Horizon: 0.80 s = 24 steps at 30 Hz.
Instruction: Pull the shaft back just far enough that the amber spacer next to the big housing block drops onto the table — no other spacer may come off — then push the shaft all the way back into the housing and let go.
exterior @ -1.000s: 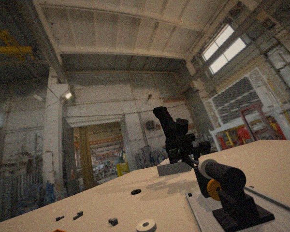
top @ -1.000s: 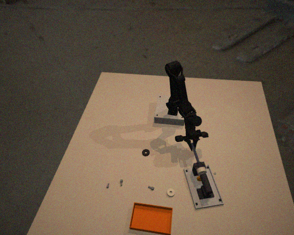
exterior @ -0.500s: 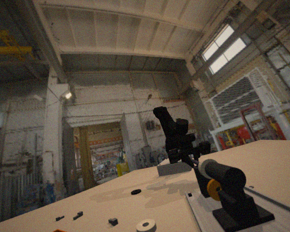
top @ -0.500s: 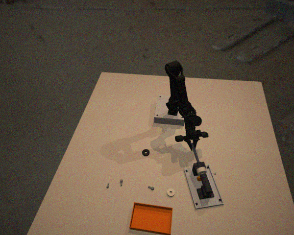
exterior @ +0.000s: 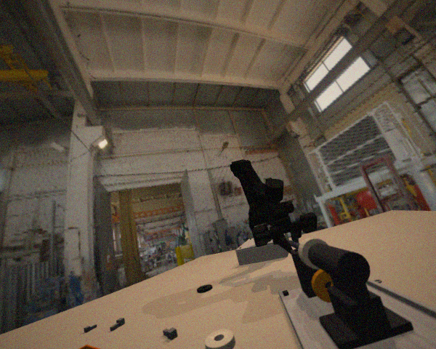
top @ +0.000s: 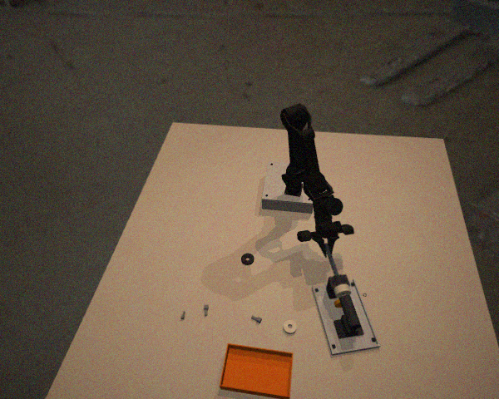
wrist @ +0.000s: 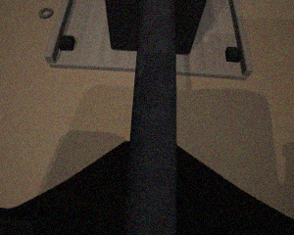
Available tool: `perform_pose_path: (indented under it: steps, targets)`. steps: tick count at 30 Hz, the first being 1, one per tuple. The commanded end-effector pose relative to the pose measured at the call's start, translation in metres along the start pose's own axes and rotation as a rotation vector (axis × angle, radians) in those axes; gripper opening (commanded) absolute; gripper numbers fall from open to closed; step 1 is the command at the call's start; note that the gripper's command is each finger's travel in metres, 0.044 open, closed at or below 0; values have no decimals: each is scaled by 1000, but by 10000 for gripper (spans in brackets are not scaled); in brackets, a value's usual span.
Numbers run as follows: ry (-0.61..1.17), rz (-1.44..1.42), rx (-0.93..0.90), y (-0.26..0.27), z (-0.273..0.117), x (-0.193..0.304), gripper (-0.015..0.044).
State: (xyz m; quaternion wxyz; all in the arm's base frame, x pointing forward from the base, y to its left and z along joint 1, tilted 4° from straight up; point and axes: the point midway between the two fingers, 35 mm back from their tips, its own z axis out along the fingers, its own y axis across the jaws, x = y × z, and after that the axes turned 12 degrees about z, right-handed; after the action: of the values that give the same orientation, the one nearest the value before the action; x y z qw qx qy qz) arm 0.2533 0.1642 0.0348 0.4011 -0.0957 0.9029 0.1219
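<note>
My gripper (top: pixel 327 252) (wrist: pixel 149 153) is shut on the grey shaft (top: pixel 332 264) (wrist: pixel 157 98), which runs into the dark support block (top: pixel 335 282) (wrist: pixel 122 29). A pale spacer section (top: pixel 342 289) (exterior: pixel 307 252) sits in line with the shaft, between that block and the big dark cylindrical housing (top: pixel 348 310) (exterior: pixel 342 259). The amber spacer (top: pixel 338 302) (exterior: pixel 320 284) is off the shaft line. It stands on edge, low beside the housing's pedestal and above the base plate (top: pixel 366 337) (exterior: pixel 291 306) (wrist: pixel 88 29); its exact contact is unclear. The shaft's far end is hidden.
An orange tray (top: pixel 256 370) lies at the front. A loose white ring (top: pixel 289 324) (exterior: pixel 219 339), a black ring (top: pixel 245 257) (exterior: pixel 204 288) and several small bolts lie left of the base plate. A tiny ring (top: pixel 364 294) (wrist: pixel 46 13) lies on its other side.
</note>
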Motion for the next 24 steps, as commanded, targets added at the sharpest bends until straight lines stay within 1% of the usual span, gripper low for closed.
perform_pose_path:
  steps: [1,24]
  targets:
    - [-6,2,-2,1,1,-3,0]
    - [-6,2,-2,3,7,-10,0]
